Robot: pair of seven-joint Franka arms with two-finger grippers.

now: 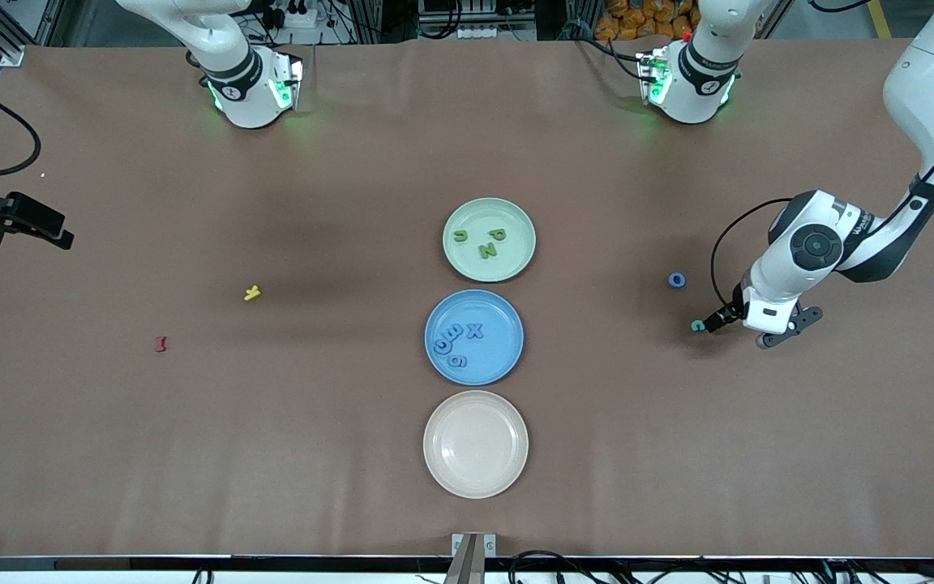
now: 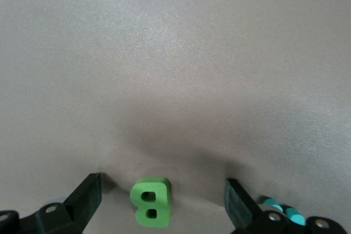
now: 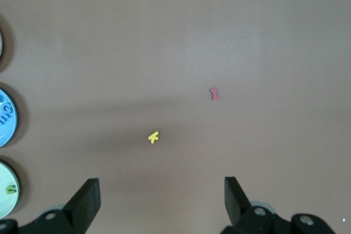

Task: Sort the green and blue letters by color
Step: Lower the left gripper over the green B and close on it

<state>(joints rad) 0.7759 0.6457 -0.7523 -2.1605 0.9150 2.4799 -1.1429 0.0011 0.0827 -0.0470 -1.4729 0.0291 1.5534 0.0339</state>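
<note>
A green B [image 2: 149, 201] lies on the table between the open fingers of my left gripper [image 2: 163, 200], untouched. In the front view that gripper [image 1: 767, 328] is low over the table toward the left arm's end, and the B is hidden there. A blue O [image 1: 677, 280] lies on the table near it. The green plate [image 1: 516, 259] holds green n, P and N. The blue plate [image 1: 499, 365] holds blue X, E, c and g. My right gripper [image 1: 45, 227] waits open and empty high over the right arm's end [image 3: 162, 195].
An empty beige plate [image 1: 475, 478] stands nearest the front camera, in line with the other two plates. A yellow letter [image 1: 252, 294] and a dark red letter [image 1: 161, 344] lie on the table toward the right arm's end, also in the right wrist view [image 3: 153, 137].
</note>
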